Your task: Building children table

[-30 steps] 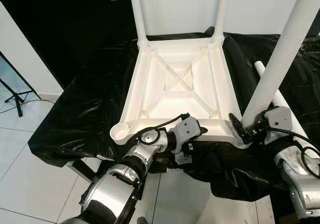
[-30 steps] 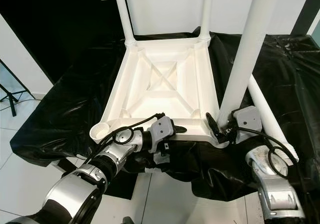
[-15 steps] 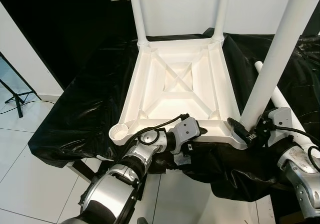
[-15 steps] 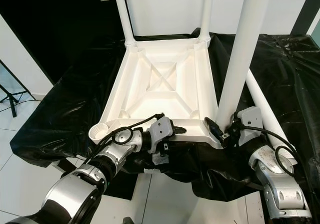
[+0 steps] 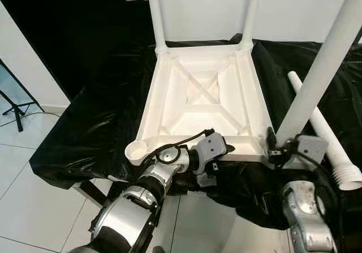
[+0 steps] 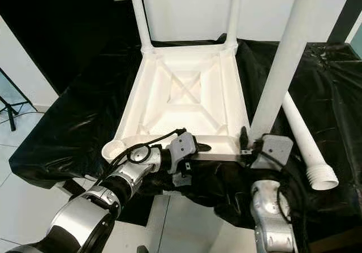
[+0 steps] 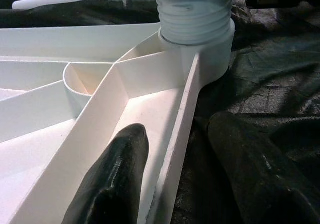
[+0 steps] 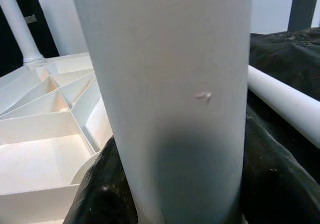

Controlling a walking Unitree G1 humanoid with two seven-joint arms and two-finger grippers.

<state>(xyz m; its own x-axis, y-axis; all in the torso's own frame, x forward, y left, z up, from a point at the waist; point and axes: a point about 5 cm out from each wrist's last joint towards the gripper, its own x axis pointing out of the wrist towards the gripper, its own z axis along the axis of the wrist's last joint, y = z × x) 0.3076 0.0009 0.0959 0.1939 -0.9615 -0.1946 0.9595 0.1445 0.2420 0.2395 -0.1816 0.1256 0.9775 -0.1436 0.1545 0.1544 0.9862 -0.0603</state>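
At the centre of the left eye view the upturned white tabletop lies on black sheeting. Three legs stand in its corners, one loose leg lies at right, and one socket at lower left is empty.

In the left wrist view, the left gripper is open astride the tabletop's rim.

In the right wrist view, the right gripper's fingers close around the near leg, apparently being screwed in. The loose leg probably goes next.

One upturned tabletop, three fitted legs, one loose leg.
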